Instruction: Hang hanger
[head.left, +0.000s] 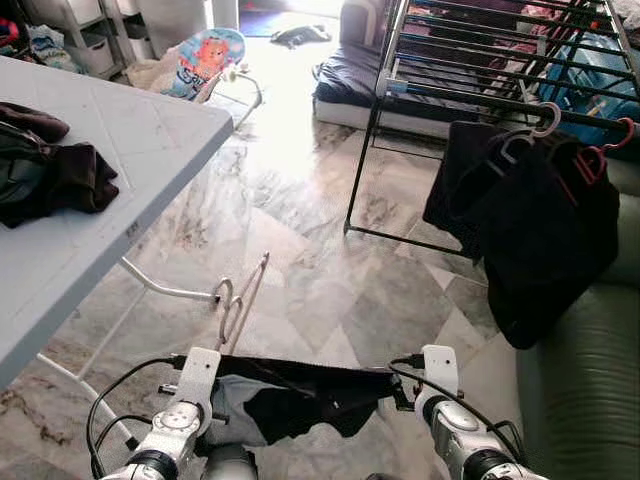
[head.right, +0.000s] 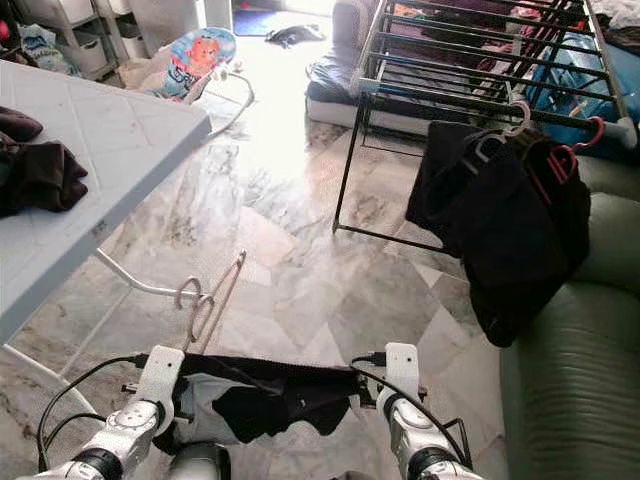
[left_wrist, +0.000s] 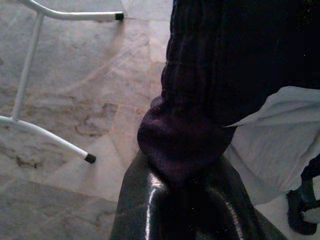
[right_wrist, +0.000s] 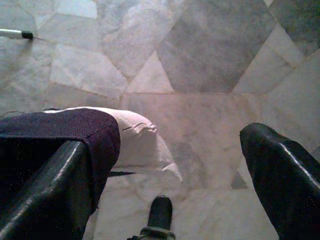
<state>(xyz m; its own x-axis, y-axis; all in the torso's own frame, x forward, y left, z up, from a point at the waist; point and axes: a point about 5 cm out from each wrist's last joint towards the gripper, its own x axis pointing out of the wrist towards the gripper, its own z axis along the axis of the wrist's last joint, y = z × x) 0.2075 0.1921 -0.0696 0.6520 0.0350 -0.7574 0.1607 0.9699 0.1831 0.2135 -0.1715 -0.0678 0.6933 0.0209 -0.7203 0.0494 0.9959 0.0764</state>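
Left gripper (left_wrist: 185, 200) sits at the lower left of the head views, its black fingers (left_wrist: 150, 205) closed on the edge of a dark garment (head.left: 300, 395). Right gripper (right_wrist: 165, 175), at lower centre-right of the head views, has its fingers (right_wrist: 45, 190) spread wide apart; the garment's other edge is draped over one finger, while the other finger stands clear of the cloth. Between the two arms the garment is stretched flat, with a pale lining showing at its underside.

A beige plastic hanger (head.left: 235, 300) is seen at lower centre-left of the left eye view, its hook just above the garment's top edge; whether it touches the cloth cannot be told.

A drying rack (head.left: 480, 70) occupies the upper right, carrying dark clothes (head.left: 540, 230) on a white hanger (head.left: 545, 120) and a red hanger (head.left: 610, 145) at its near rail. A green sofa (head.left: 590, 380) lies at lower right, below those clothes. A white folding table (head.left: 110, 190) fills the left side, with dark clothing (head.left: 50, 170) piled on it. The floor (head.left: 300, 230) is marbled tile.
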